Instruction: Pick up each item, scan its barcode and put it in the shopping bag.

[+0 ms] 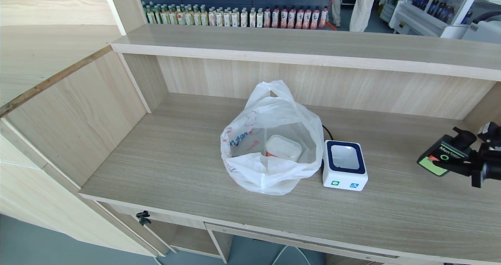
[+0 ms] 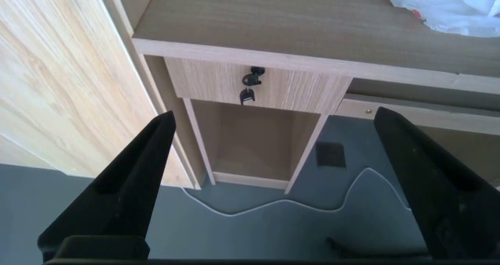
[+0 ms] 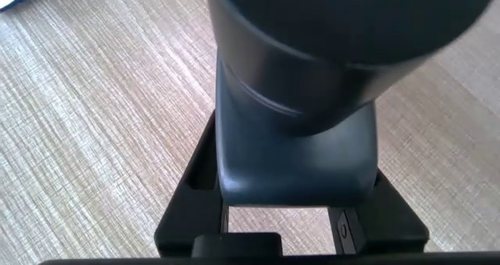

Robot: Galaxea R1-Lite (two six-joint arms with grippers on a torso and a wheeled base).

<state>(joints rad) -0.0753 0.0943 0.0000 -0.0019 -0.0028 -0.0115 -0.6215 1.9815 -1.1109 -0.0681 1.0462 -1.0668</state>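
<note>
Your right jaws are clamped on the dark tube [image 1: 438, 159], held in the air well to the right of the scanner [image 1: 344, 165], above the desk [image 1: 176, 159]. The shopping bag [image 1: 274, 108] stands just left of the scanner, with a white tub [image 1: 282, 147] inside. Your left jaws are spread wide, below the desk's front edge, far left of the scanner.

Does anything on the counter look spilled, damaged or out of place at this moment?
Nothing stands out. The shopping bag stands open on the counter with a white tub inside, the scanner sits flat beside it, and the right gripper holds a dark tube above the counter. No spill shows.
</note>
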